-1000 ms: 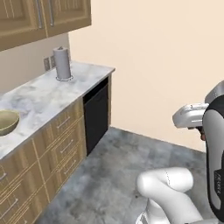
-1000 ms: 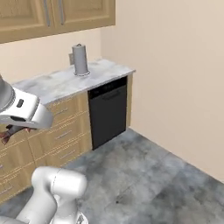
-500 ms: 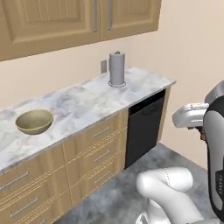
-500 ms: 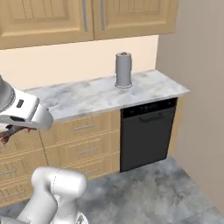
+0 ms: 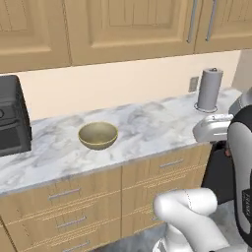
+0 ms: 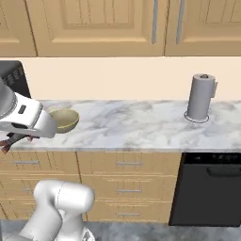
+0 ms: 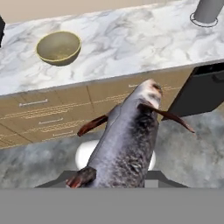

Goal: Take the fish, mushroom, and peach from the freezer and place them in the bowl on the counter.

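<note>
The tool [image 7: 114,181] is clenched on the fish [image 7: 127,140], holding it by the tail end at the bottom of the hand view. The fish's long axis runs straight out from the tool, away from the hand, its head pointing toward the front edge of the table [image 7: 131,48] and tilted a little to the right in that view. Reddish fins stick out on both sides of the grey body. The fish hangs in the air over the grey floor [image 7: 35,162], in front of the tan drawers [image 7: 48,113], not touching them.

In the right base view the tool [image 6: 12,140] sits low at the left, below the white wrist, with a bit of dark reddish fish [image 6: 8,142] showing under it.

On the table, the bowl [image 5: 98,135] stands upright and well apart from the fish, to the upper left in the hand view. It sits between a dark appliance [image 5: 12,123] at the left end and a grey paper towel roll [image 5: 209,89] at the right end. A black dishwasher [image 6: 207,188] stands below the roll.
</note>
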You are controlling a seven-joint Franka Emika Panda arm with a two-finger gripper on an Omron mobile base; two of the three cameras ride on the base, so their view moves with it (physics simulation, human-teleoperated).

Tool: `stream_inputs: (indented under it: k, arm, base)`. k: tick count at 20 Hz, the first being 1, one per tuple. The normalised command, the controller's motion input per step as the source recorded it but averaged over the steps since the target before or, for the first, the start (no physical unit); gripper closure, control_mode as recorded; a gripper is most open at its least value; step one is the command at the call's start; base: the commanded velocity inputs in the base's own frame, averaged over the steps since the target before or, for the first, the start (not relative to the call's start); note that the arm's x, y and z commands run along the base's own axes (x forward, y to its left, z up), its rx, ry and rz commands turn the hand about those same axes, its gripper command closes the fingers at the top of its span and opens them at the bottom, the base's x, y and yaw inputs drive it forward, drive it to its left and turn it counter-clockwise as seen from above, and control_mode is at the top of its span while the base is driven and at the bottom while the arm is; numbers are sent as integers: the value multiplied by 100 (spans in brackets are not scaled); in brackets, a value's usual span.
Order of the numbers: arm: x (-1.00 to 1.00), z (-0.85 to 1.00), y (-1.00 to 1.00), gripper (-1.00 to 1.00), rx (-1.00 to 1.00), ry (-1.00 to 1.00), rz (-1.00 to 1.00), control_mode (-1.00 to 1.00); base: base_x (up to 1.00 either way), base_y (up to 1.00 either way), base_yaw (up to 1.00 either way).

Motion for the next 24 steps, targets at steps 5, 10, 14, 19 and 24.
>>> stream_inputs:
  k: [5, 10, 14, 19, 24]
  arm:
    - [0, 0, 0, 100, 0, 0, 0, 100]
    - [0, 0, 0, 100, 0, 0, 0, 100]
    - [0, 0, 0, 100, 0, 0, 0, 100]
    - [0, 0, 0, 100, 0, 0, 0, 100]
    - [0, 0, 0, 100, 0, 0, 0, 100]
  base:
    - [21, 19, 57]
    - [30, 38, 28]
    - [49, 43, -4]
    - [40, 59, -18]
    - [28, 28, -20]
